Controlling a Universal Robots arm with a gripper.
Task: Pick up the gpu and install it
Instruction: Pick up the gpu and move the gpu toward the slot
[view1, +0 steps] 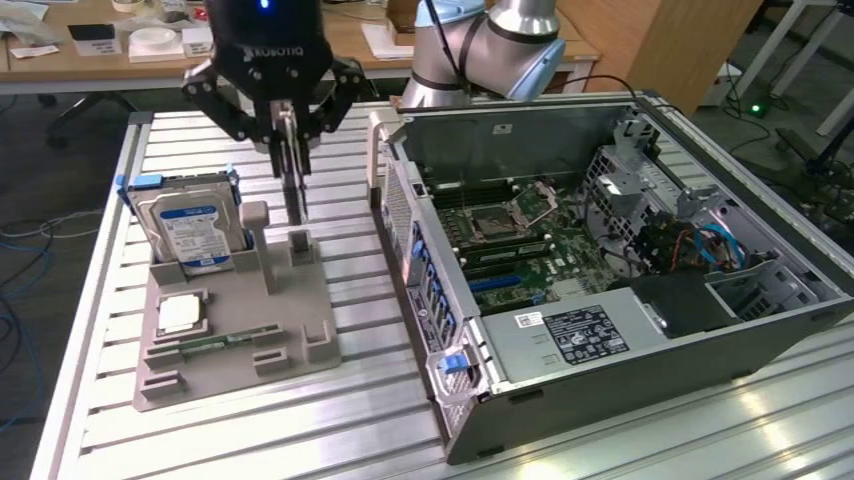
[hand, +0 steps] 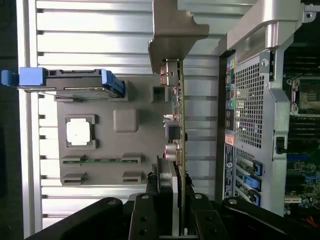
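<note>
The tool (view1: 290, 135) pinched the gpu (view1: 292, 190) upright on edge over the gray holder (view1: 287, 320), beside the open computer case (view1: 601, 250).

Clear gap between fixture (view1: 267, 310) and case (view1: 667, 365); case open.

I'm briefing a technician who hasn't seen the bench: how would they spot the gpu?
On the slatted table, at the exterior view's left of the open computer case, stands a grey holder tray. Above it the gripper clasps the gpu edge-on: a thin card with a metal bracket, unlike the boxy blue-labelled hard drive nearby.
</note>
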